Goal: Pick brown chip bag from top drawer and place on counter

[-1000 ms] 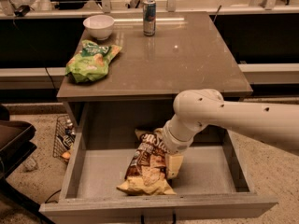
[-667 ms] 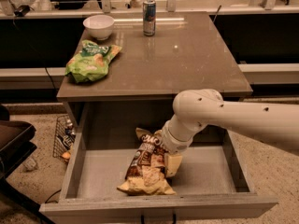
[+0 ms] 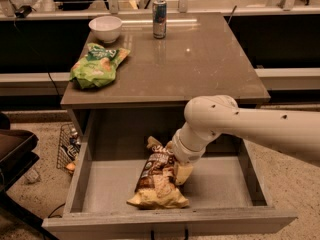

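Note:
The brown chip bag (image 3: 157, 179) lies in the open top drawer (image 3: 220, 184), near the middle, its pale yellow end toward the front panel. My gripper (image 3: 179, 170) is down inside the drawer, at the bag's right upper side and touching it; the white arm (image 3: 260, 126) reaches in from the right and hides the wrist. The bag's far end tilts up against the gripper. The counter (image 3: 200, 64) is the glossy grey-brown top above the drawer.
On the counter stand a white bowl (image 3: 105, 28) at the back left, a green chip bag (image 3: 97, 65) at the left and a can (image 3: 159, 18) at the back. A wire basket (image 3: 67, 146) sits on the floor left of the drawer.
The gripper and the brown chip bag have barely moved; the bag's far end sits slightly higher against the gripper.

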You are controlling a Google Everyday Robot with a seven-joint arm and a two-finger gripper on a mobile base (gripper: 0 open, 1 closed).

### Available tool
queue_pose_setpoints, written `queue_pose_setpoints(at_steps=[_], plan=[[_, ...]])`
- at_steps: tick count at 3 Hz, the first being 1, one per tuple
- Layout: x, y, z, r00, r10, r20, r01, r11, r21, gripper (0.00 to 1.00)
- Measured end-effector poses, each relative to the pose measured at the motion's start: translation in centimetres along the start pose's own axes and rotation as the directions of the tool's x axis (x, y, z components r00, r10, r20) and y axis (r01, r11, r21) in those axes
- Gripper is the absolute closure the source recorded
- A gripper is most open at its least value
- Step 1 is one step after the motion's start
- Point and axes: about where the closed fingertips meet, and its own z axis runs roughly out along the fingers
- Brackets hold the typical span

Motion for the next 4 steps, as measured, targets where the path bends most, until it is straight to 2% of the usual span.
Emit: queue_pose_setpoints(at_steps=[1,2,3,4], plan=[[0.0,0.0,0.0,1.000,0.000,0.000,0.000,1.0000,0.000,1.00],[-0.5,-1.3,-1.3,1.000,-0.020,0.023,0.020,0.9998,0.003,1.00],[0.0,-3.3,-6.7,0.999,0.009,0.043,-0.010,0.9996,0.027,1.00],[1.3,-5.1,-14.2,0.996,0.074,0.054,-0.076,0.9962,0.043,1.00]])
